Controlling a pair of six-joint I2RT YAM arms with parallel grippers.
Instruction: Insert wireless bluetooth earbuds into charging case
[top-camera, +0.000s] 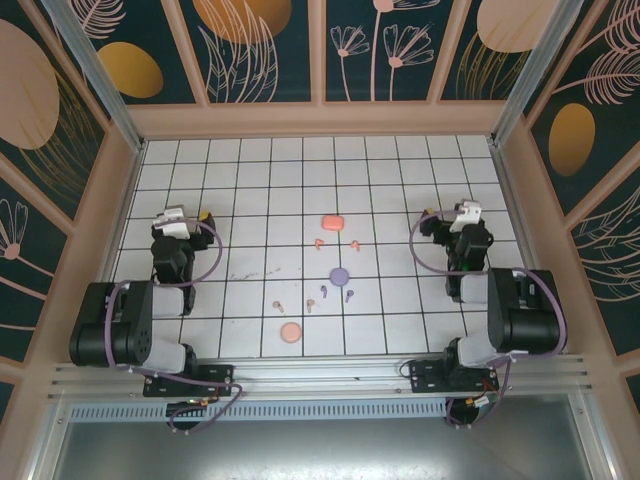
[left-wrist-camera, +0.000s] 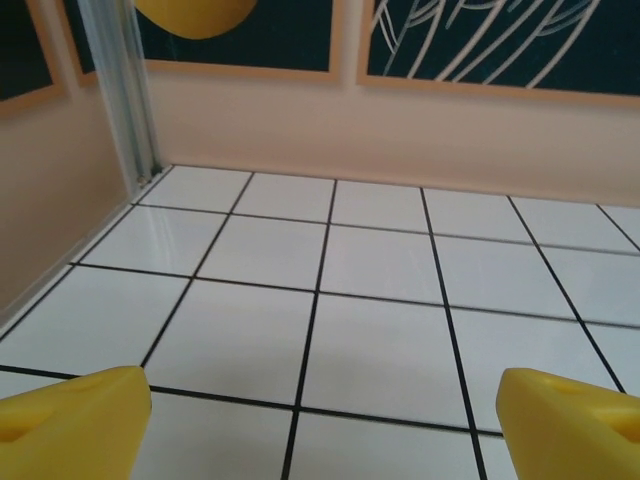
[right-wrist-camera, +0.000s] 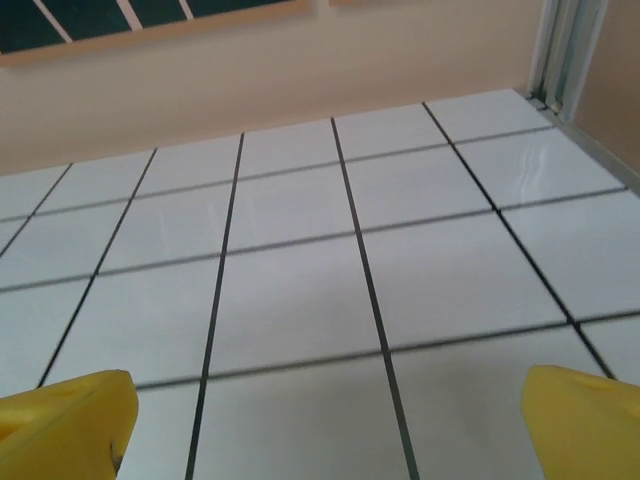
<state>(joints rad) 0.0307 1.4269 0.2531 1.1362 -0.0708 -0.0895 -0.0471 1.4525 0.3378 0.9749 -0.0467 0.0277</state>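
Six earbuds (top-camera: 318, 243) lie loose on the white tiled tabletop (top-camera: 250, 180). The overhead view places them around the round purple case (top-camera: 339, 275): a salmon-orange pair (top-camera: 356, 245) just beyond it, a purple pair (top-camera: 349, 295) just on its near side, and a pink pair (top-camera: 279, 306) nearer again and to its left. A salmon-orange case (top-camera: 333, 222) sits beyond the purple case, and a round pink case (top-camera: 291, 332) lies to its near left. The left claw (top-camera: 185, 214) and right claw (top-camera: 455, 215) stand well apart from the purple case, one on either side. The wrist views supply the finger spacing: the left claw (left-wrist-camera: 320, 425) has its yellow fingertips (left-wrist-camera: 70, 420) spread wide over bare tile, grasping nothing. The right claw (right-wrist-camera: 322, 425) is likewise released, its fingertips (right-wrist-camera: 60, 420) wide apart.
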